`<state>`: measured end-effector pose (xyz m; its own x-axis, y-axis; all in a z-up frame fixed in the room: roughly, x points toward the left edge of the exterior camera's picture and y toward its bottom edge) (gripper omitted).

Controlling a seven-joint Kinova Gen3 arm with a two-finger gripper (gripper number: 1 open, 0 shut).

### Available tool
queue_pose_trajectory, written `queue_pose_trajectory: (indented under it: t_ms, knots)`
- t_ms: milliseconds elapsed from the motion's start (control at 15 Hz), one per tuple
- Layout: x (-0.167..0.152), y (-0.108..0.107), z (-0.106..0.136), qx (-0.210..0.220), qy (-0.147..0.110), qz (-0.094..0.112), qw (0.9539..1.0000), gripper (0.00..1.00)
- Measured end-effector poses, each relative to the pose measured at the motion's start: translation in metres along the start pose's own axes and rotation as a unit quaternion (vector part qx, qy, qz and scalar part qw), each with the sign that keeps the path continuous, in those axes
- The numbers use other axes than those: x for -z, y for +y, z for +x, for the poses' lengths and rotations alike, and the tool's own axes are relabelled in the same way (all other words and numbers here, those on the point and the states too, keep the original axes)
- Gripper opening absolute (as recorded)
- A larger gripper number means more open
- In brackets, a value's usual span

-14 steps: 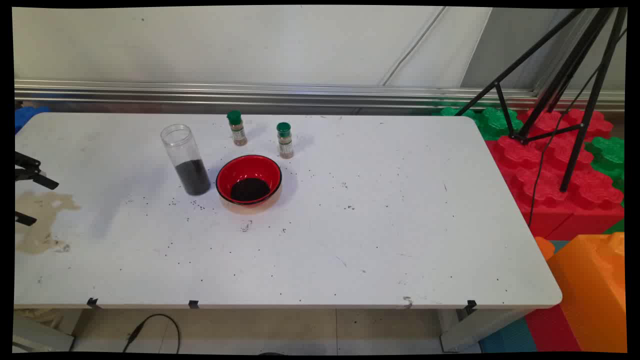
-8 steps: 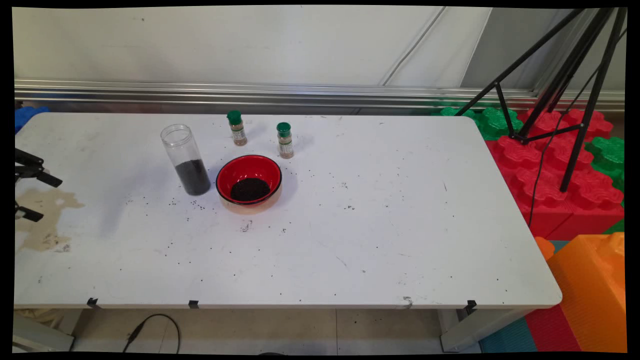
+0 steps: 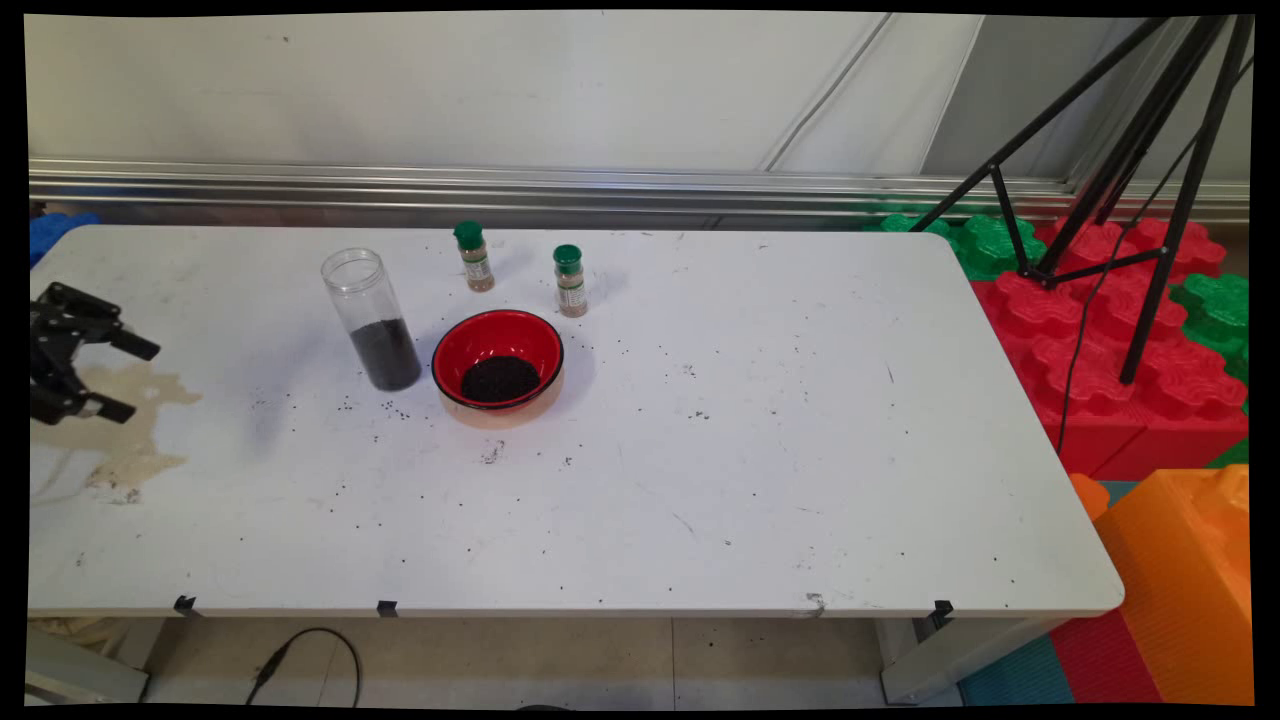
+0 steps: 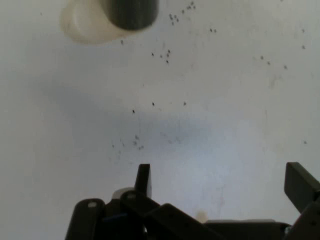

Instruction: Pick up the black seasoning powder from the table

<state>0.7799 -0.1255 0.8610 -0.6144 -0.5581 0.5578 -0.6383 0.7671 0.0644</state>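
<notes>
Fingers spread wide and holding nothing, the gripper (image 3: 135, 378) hovers over its own brownish shadow well left of the glass jar (image 3: 372, 320), which stands part-filled with dark grains just beside the red bowl (image 3: 497, 360) already holding some.

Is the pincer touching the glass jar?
Apart. Main view shows the open pincer at the table's left edge, bare tabletop between it and the glass jar.

End effector (image 4: 222, 182) spread wide over speckled table (image 4: 230, 115), jar (image 4: 131, 12) beyond.
</notes>
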Motion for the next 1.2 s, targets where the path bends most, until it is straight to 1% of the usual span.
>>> queue_pose_trajectory:
  t_ms: [600,1000,1200]
  knots:
    - [-0.039,-0.012,0.033,0.027,0.041,0.026,0.9984,1.00]
    - [-0.067,-0.021,0.051,0.028,0.081,0.036,0.9957,1.00]
    - [-0.078,-0.025,0.057,0.025,0.098,0.039,0.9941,1.00]
